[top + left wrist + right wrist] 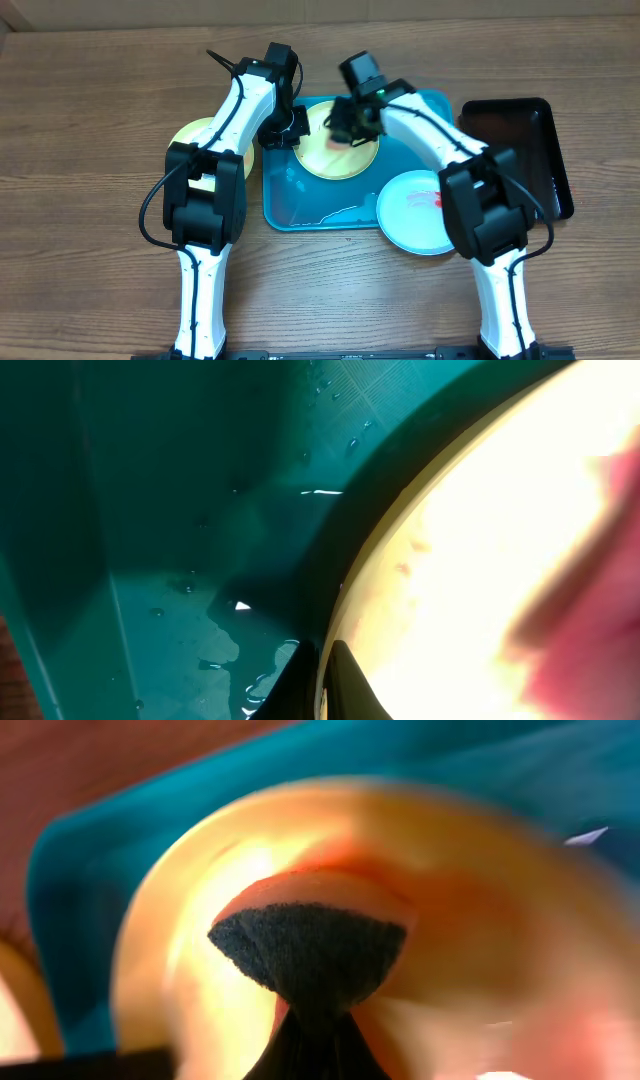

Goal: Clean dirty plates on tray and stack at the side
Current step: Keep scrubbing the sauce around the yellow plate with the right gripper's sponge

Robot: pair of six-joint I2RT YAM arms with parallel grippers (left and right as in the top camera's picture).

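A green-rimmed cream plate [350, 158] lies at the back of the turquoise tray [300, 205]. My left gripper [291, 127] is shut on this plate's left rim [345, 590]; the rim runs between the two dark fingers [350, 685]. My right gripper [350, 122] is shut on a sponge with a dark scrub face [310, 950] and holds it over the plate's centre [200, 920]. A pale blue-white plate [412, 212] with a red smear rests at the tray's front right corner. Another green-rimmed plate [192, 135] lies on the table left of the tray, partly under my left arm.
A smaller black tray [525, 150] sits on the table to the right of the turquoise one. Water pools and drops lie on the turquoise tray's floor [230, 640]. Wooden table surface surrounds both trays.
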